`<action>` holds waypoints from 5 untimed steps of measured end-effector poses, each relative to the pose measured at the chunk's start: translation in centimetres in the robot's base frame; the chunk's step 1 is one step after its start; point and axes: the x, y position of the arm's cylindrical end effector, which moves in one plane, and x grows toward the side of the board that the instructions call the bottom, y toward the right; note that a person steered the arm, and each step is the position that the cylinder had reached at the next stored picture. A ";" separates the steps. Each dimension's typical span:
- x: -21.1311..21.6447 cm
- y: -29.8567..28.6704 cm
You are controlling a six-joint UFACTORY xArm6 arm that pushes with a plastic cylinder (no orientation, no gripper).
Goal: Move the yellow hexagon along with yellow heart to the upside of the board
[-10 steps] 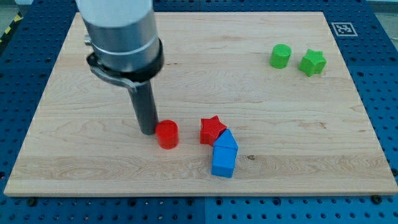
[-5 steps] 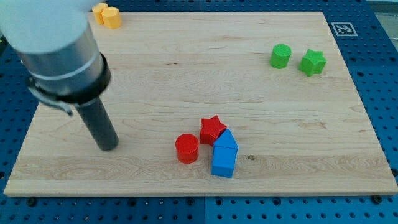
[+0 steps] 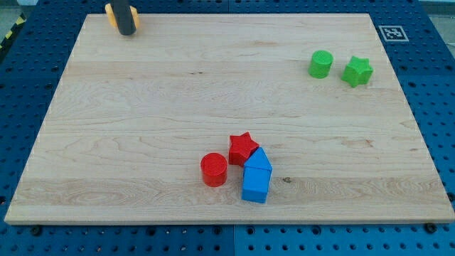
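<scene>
My tip [image 3: 126, 33] rests at the view's top left corner of the board, right on the two yellow blocks. The dark rod covers most of them. An orange-yellow piece [image 3: 110, 14] shows just left of the rod, and a thin yellow sliver shows on its right. I cannot tell which of these is the hexagon and which is the heart. Both sit at the board's top edge.
A red cylinder [image 3: 213, 169], a red star [image 3: 242, 147] and two blue blocks [image 3: 257, 178] are clustered at the bottom centre. A green cylinder [image 3: 321, 64] and a green star [image 3: 357, 71] sit at the upper right. The wooden board [image 3: 142, 107] lies on a blue pegboard table.
The arm swung from the board's lower left up to the top left corner and now covers the yellow blocks. Earlier the red cylinder slid right and down, next to the red star.
</scene>
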 end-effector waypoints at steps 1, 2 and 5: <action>-0.3 -1.5; -0.3 -2.2; 0.7 4.9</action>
